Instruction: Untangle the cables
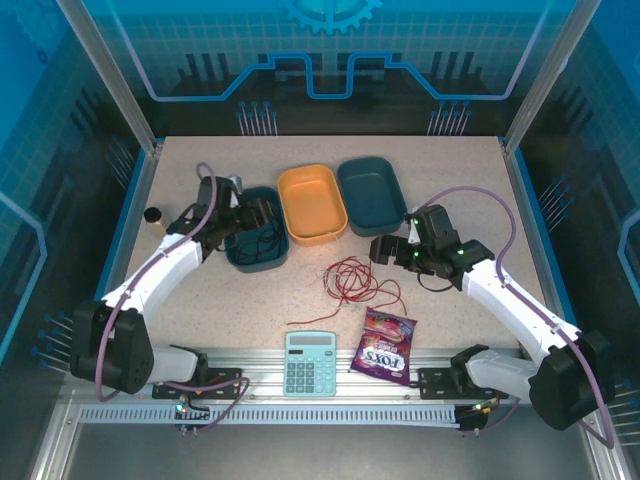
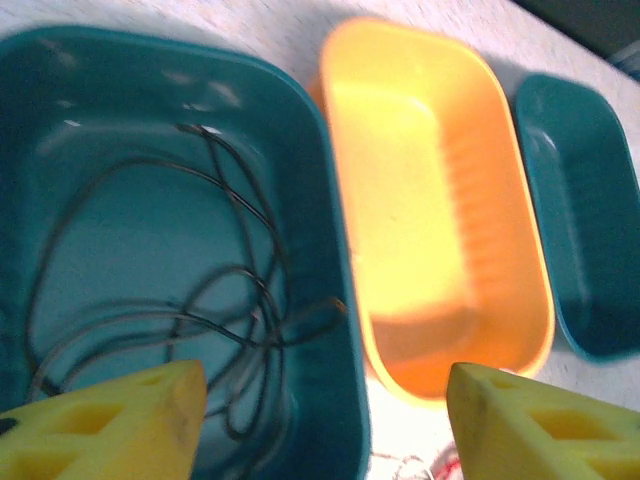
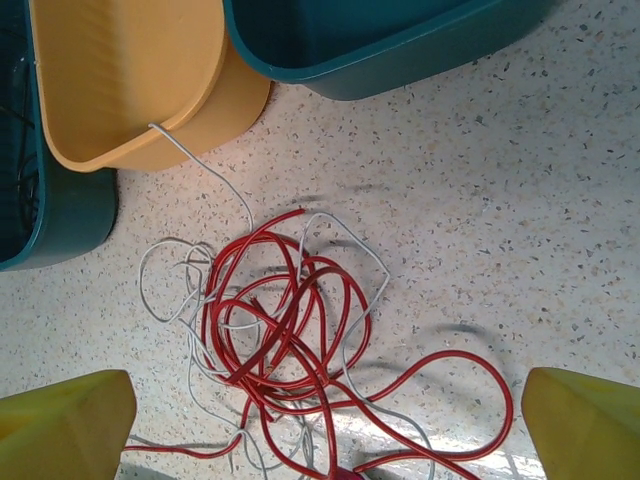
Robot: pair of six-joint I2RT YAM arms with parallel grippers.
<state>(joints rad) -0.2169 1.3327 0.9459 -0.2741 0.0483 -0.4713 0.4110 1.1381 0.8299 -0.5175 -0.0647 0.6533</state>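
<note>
The black cable (image 2: 262, 338) lies coiled inside the left teal tray (image 2: 335, 300), which stands at the back left of the table (image 1: 240, 262). My left gripper (image 2: 325, 420) hovers open over that tray's right wall (image 1: 245, 215), with nothing between its yellow fingers (image 2: 120, 420). The red cable (image 3: 266, 376) and the white cable (image 3: 386, 276) lie tangled together on the table's middle (image 1: 350, 280). One white end rests on the orange tray's rim (image 3: 150, 125). My right gripper (image 3: 325, 425) is open above the tangle, a little to its right (image 1: 385, 250).
The orange tray (image 1: 312, 203) and a second teal tray (image 1: 372, 193) stand side by side at the back. A calculator (image 1: 310, 362) and a purple candy bag (image 1: 385, 345) lie near the front edge. A small dark object (image 1: 153, 215) sits at the far left.
</note>
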